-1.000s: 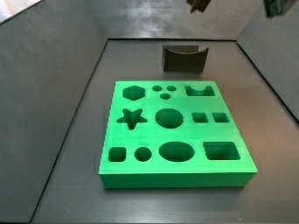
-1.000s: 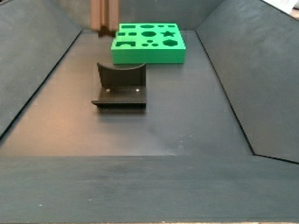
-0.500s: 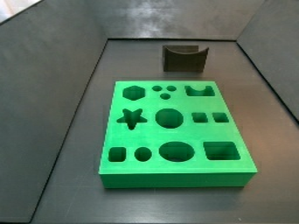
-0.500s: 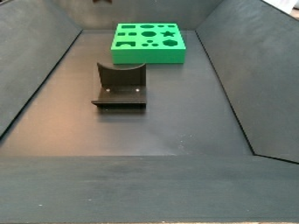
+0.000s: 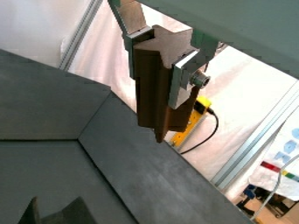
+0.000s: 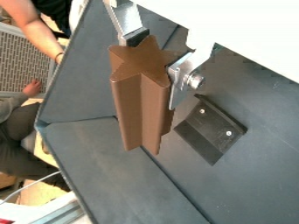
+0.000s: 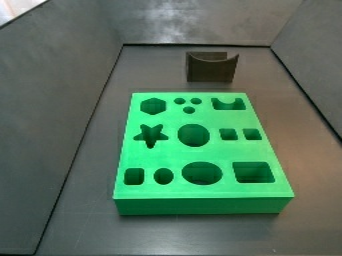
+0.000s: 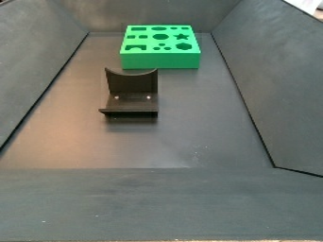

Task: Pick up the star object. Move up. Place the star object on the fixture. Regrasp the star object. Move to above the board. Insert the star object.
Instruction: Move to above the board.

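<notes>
The gripper [image 6: 149, 74], seen high at the far end a second ago, is now gone from both side views, so the lift looks done. The star object [image 6: 140, 103] is pinched between the fingers [image 6: 181, 77], long axis hanging down. The fixture [image 8: 128, 92] is still empty.

Star object [image 5: 153, 83] [image 6: 142, 98]: long reddish-brown prism of star cross-section, clamped between the silver finger plates of the gripper [image 5: 163, 54] [image 6: 149, 61] in both wrist views, held clear of the dark floor; not visible in either side view. Board [image 7: 199, 152] [image 8: 161, 45]: bright green slab, flat on floor, star cutout empty. Fixture [image 7: 211, 66] [image 8: 130, 93]: dark notched bracket, unoccupied, set apart from board.
</notes>
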